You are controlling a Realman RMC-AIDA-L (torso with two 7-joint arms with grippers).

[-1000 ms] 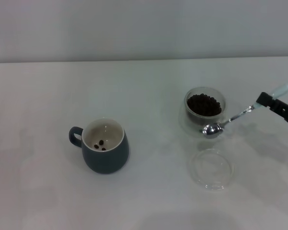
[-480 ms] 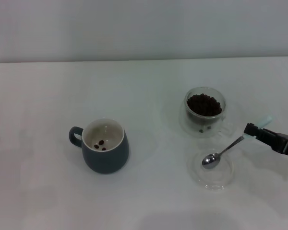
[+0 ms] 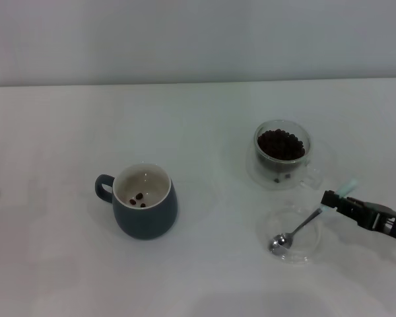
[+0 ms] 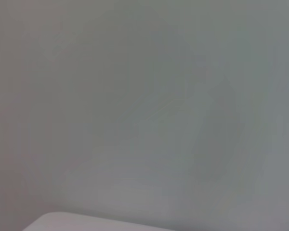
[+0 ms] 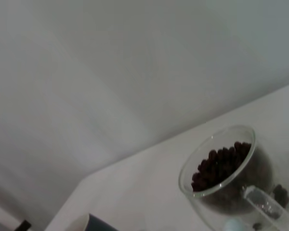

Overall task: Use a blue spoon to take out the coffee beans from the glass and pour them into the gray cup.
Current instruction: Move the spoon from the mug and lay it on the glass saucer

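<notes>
white table [image 3: 185, 277]; right gripper [image 3: 331, 200] holds blue spoon [image 3: 303, 223], seemingly over dish [image 3: 292, 249].

only the right arm shows in the head view, reaching in low from the right edge, its dark forearm angled up and leftward across the lower right corner. the right gripper [image 3: 331, 200] sits at the arm's left tip, fingers pinched together on the pale handle of the spoon [image 3: 297, 228], which slants down and left from the grip. the left arm and left gripper are out of sight but for a bit of the gripper at the bottom left of the right wrist view; neither wrist view shows its own fingers.
</notes>
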